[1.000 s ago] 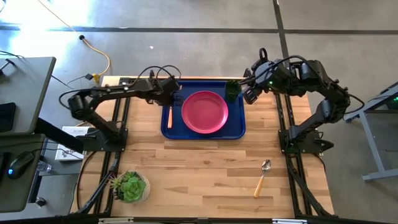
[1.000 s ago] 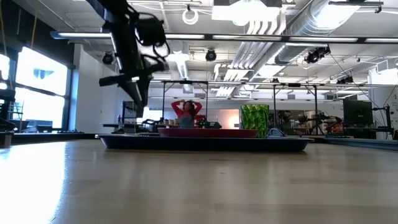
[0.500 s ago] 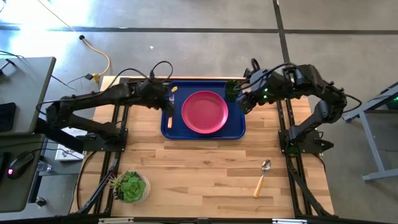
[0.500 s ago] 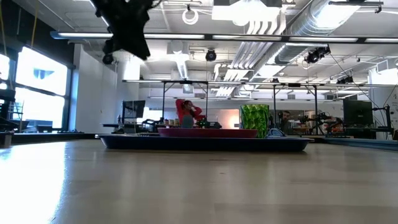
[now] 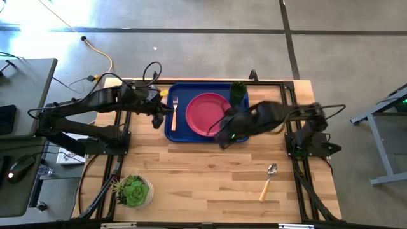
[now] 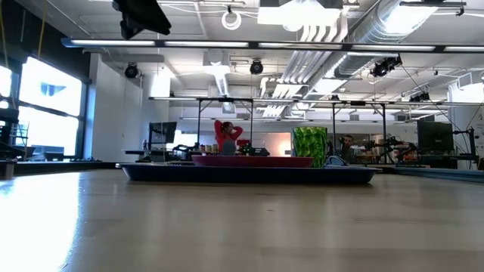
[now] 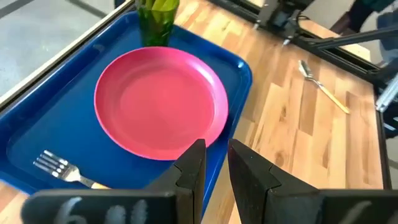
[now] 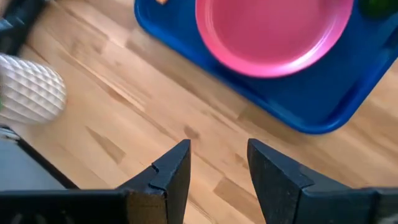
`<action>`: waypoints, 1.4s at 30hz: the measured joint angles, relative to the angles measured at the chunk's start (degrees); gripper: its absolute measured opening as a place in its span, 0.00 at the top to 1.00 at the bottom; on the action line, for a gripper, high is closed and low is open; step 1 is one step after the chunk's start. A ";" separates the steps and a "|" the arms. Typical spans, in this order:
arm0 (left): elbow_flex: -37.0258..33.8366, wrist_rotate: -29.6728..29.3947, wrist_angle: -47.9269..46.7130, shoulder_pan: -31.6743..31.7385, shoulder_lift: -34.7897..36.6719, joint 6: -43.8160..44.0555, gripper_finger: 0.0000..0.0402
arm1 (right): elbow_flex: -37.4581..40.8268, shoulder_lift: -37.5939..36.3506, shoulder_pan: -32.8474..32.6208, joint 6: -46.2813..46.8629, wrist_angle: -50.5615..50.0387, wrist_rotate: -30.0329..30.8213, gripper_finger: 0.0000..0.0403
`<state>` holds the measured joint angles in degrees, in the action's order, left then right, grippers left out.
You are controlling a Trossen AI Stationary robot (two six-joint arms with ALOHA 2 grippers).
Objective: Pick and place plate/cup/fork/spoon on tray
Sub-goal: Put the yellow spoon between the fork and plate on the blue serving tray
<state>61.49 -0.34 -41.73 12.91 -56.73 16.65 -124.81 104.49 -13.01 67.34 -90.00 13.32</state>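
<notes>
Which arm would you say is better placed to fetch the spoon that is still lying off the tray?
Probably the right. The spoon lies on the table's right side, outside the tray. The right gripper hangs open and empty over the tray's near edge, closer to it, while the left gripper sits beyond the tray's left rim.

Plate (image 5: pixel 208 114), cup (image 5: pixel 238 92), fork (image 5: pixel 173 112) on tray (image 5: pixel 210 137); spoon (image 5: pixel 268 181) on table.

Bright window glare top left; the right arm (image 5: pixel 267 119) smears with motion blur.
</notes>
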 joint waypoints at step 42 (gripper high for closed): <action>0.00 0.05 0.01 0.26 0.77 -0.38 0.85 | 30.07 2.38 -28.72 63.12 0.02 -13.28 0.63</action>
<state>61.49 -0.29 -41.71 13.17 -55.96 16.27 -94.75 106.87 -41.73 130.45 -89.98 0.04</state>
